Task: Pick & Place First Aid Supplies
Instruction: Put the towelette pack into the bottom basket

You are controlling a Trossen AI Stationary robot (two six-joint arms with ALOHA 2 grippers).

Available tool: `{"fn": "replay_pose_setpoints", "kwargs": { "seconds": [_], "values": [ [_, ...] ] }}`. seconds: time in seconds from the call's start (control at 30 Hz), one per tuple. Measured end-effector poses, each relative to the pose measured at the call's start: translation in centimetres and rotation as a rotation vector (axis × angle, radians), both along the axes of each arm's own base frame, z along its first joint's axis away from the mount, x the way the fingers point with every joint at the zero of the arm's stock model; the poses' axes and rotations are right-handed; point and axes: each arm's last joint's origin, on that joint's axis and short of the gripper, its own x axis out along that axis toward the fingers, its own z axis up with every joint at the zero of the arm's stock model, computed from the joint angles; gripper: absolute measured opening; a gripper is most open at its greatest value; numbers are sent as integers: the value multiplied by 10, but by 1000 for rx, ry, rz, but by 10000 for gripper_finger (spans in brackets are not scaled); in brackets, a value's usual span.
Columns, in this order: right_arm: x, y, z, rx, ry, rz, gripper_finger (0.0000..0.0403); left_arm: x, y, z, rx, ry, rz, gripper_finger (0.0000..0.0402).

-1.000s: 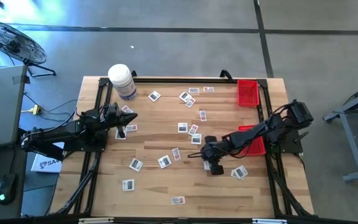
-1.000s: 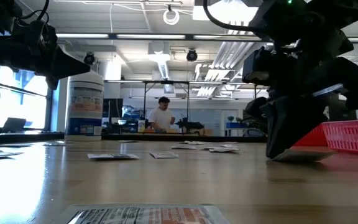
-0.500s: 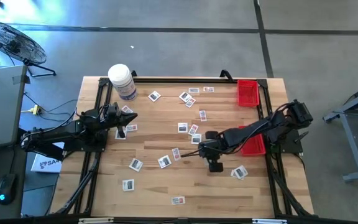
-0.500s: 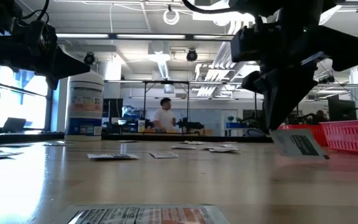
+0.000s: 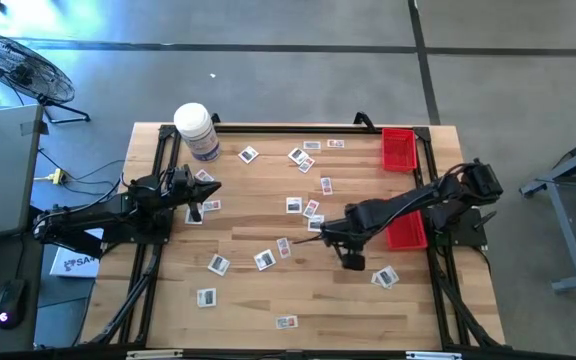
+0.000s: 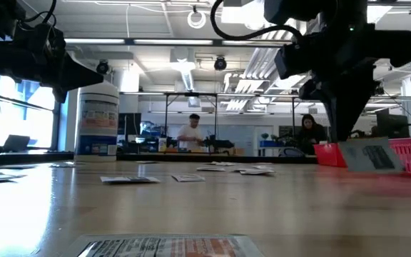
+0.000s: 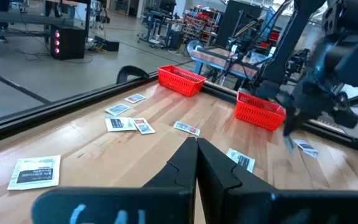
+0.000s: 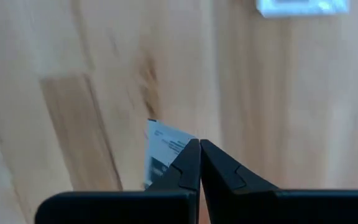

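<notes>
The first aid supplies are several small white square packets (image 5: pixel 295 205) lying flat and scattered over the wooden table (image 5: pixel 248 300). My right gripper (image 5: pixel 342 242) hangs over the table's right half, points down and is shut on one packet (image 6: pixel 368 155), which also shows in the right wrist view (image 8: pixel 163 150). My left gripper (image 5: pixel 214 188) waits shut and level over the table's left side, holding nothing; its fingertips (image 7: pixel 197 143) are together. My right gripper pinches the packet between its two fingers at one edge, near a corner (image 8: pixel 187 143). The fingers come from above, pointing down. The packet juts out to one side below the fingertips (image 6: pixel 348 137), tilted and lifted clear of the table.
A big white jar (image 5: pixel 196 130) stands at the far left corner. One red basket (image 5: pixel 398 148) sits at the far right, another (image 5: pixel 408 228) under my right arm at the right edge. Two packets (image 5: pixel 385 277) lie just near of my right gripper. People work in the room behind.
My right gripper has risen from the table with the packet and tipped until it points straight down. The packet, first flat on the wood under the fingers, now hangs clear of it. My left arm has kept still.
</notes>
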Motion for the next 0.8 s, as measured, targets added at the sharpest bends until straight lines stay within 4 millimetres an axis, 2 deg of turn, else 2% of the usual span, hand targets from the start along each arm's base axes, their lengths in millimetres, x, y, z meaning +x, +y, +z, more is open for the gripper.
{"fn": "replay_pose_setpoints", "kwargs": {
  "seconds": [0.17,0.3,0.5,0.67,0.8],
  "values": [
    [-17,-14,18,-123,182,-93,0,0,0,0,0,0,0,1],
    [-43,-31,34,-211,253,-281,0,0,0,0,0,0,0,1],
    [-84,-51,52,-191,122,-622,0,0,0,0,0,0,0,1],
    [-120,-59,42,-197,103,-861,0,0,0,0,0,0,0,1],
    [-137,-58,24,-161,108,-971,0,0,0,0,0,0,0,1]
  ]
}}
